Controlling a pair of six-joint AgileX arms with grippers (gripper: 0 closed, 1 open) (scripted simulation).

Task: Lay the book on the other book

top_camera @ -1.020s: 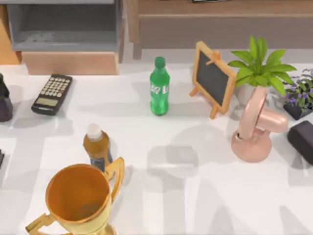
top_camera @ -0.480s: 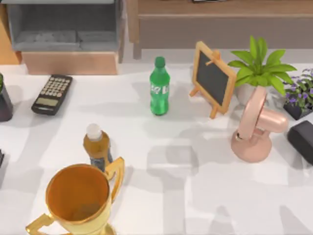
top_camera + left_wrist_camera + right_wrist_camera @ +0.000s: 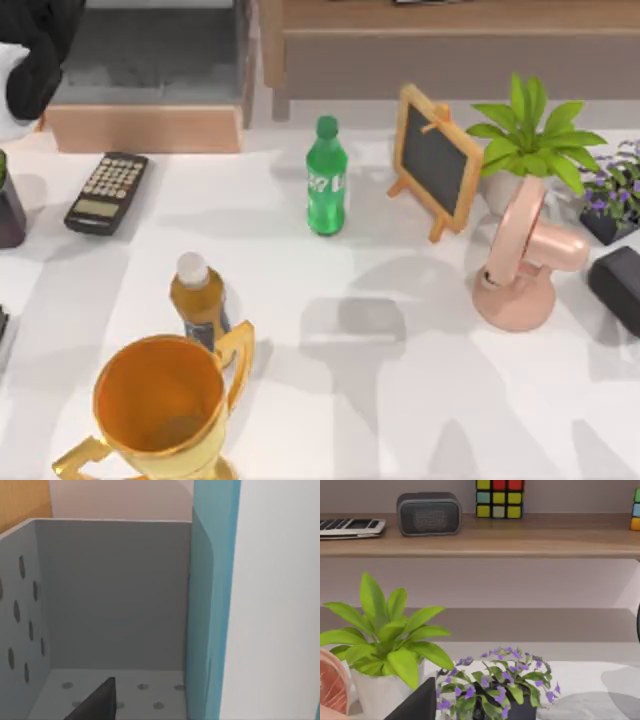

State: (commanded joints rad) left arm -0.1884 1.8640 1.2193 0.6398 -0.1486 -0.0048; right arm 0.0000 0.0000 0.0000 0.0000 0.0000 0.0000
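Your left arm (image 3: 35, 60) sits at the table's far left corner, over the grey perforated bin (image 3: 140, 55). Its wrist view shows a tall teal-covered book (image 3: 212, 605) with white page edges upright in front of that bin, long axis vertical, close against the camera. One dark fingertip (image 3: 97, 702) shows; you cannot tell the gripper's opening. The right wrist view faces a green potted plant (image 3: 390, 640) and purple flowers (image 3: 500, 685).

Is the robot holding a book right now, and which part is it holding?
Yes, in the left gripper, but which part cannot be told. The left wrist view shows a teal-edged book upright close by the camera, beside a grey perforated bin, but where it is held is not visible.
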